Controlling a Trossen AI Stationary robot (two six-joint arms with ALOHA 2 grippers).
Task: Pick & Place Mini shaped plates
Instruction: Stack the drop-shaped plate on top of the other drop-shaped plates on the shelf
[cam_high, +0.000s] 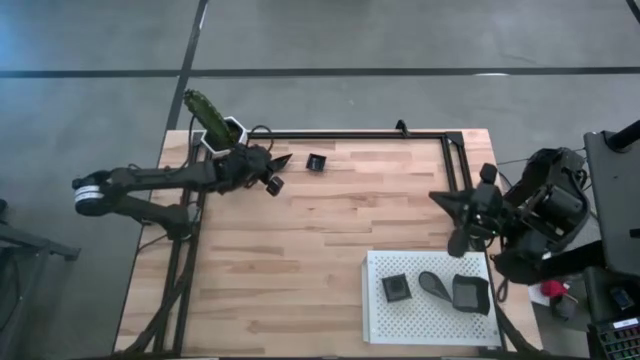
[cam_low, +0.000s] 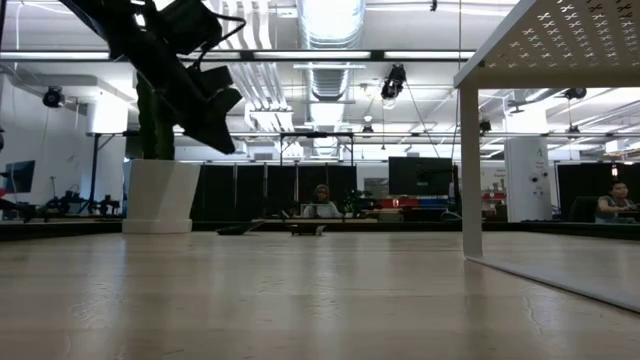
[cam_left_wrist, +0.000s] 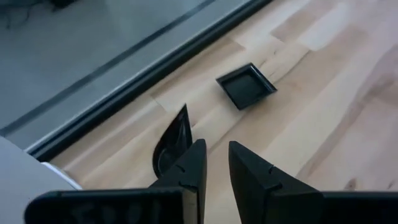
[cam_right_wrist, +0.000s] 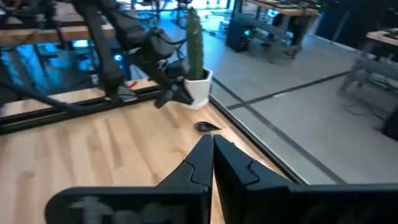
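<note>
Two mini shaped plates lie flat on the wooden table near its far edge: a dark teardrop one and a dark square one. My left gripper hangs above the table beside the teardrop plate, slanting down. It is open by a narrow gap with nothing between its fingers. Three more dark plates, a square, a teardrop and a larger square, rest on the white perforated tray. My right gripper is shut and empty, raised by the table's right edge.
A white pot with a green cactus stands at the table's far left corner, just behind my left arm. A black frame rail runs along the far edge and down the right side. Bare wood fills the table's middle.
</note>
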